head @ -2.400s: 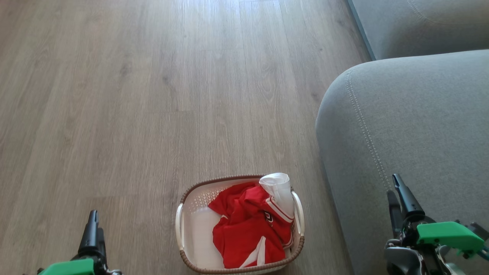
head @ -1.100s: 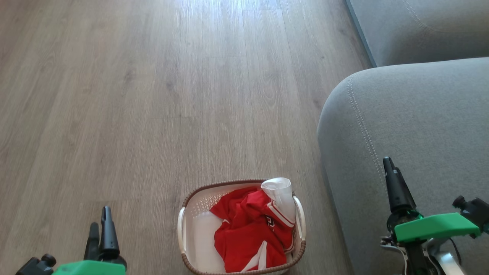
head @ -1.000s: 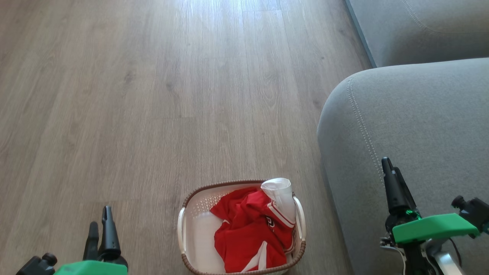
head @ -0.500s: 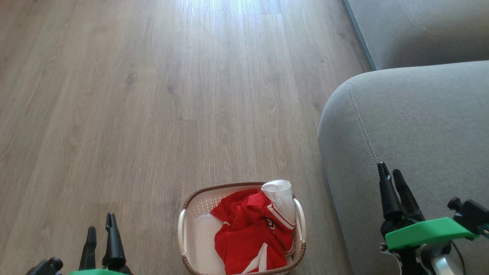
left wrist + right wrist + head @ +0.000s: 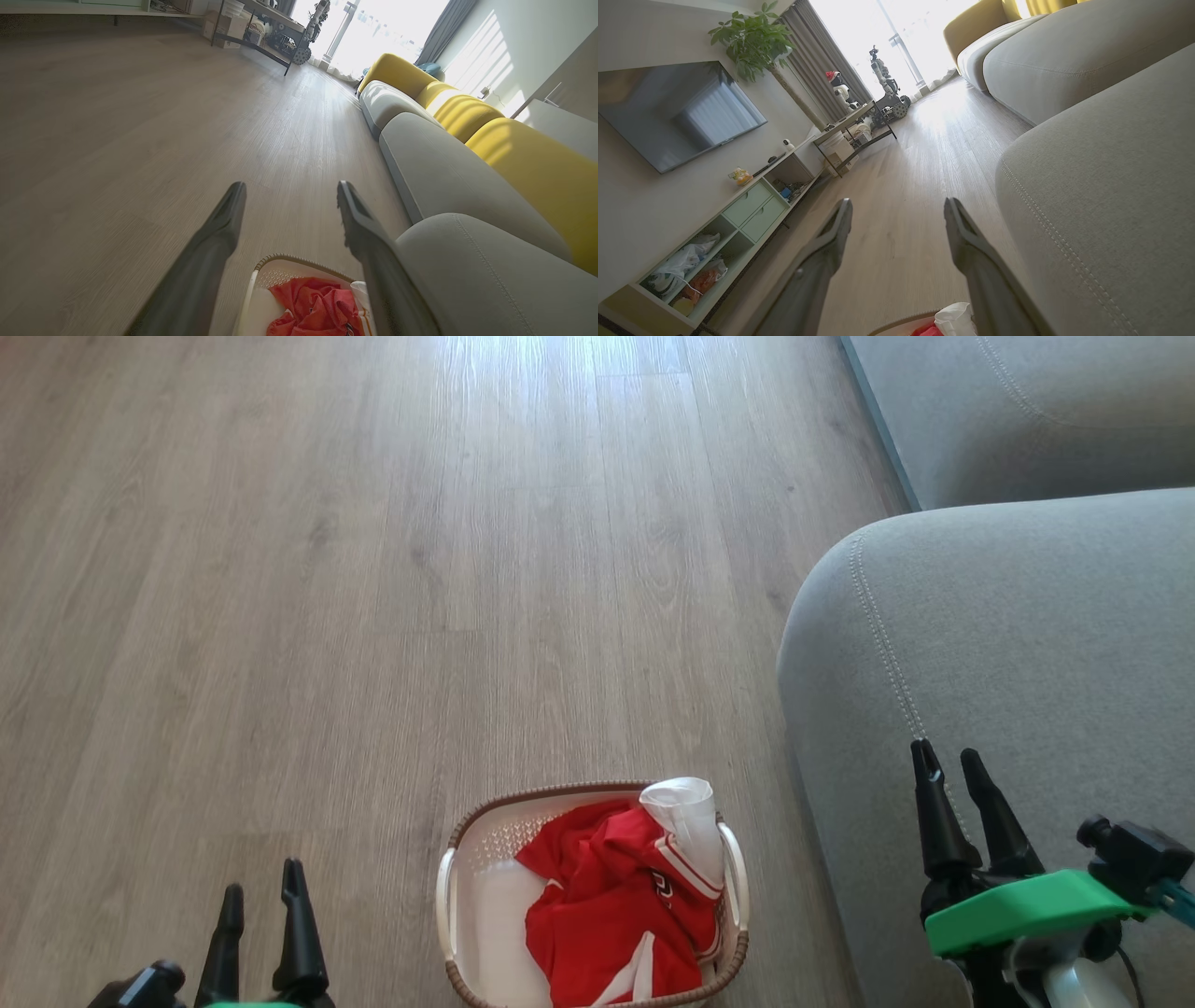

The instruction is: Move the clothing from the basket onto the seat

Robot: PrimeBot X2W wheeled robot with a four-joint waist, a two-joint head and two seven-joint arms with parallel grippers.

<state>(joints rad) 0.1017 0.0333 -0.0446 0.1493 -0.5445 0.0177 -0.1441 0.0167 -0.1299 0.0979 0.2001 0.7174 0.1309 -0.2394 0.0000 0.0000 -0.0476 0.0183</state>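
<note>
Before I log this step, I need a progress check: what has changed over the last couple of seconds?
Both grippers turned. The left gripper and the right gripper had their fingers spread; the fingers are still spread, holding nothing. The clothing lies in the basket as before, on the floor beside the seat.

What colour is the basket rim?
Brown, woven-look, around the cream basket; clearest in the head view.

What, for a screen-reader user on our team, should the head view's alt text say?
Red and white clothing lies bunched in a cream basket on a wood floor beside a grey seat. The left gripper and right gripper are open and empty at the bottom corners.
</note>
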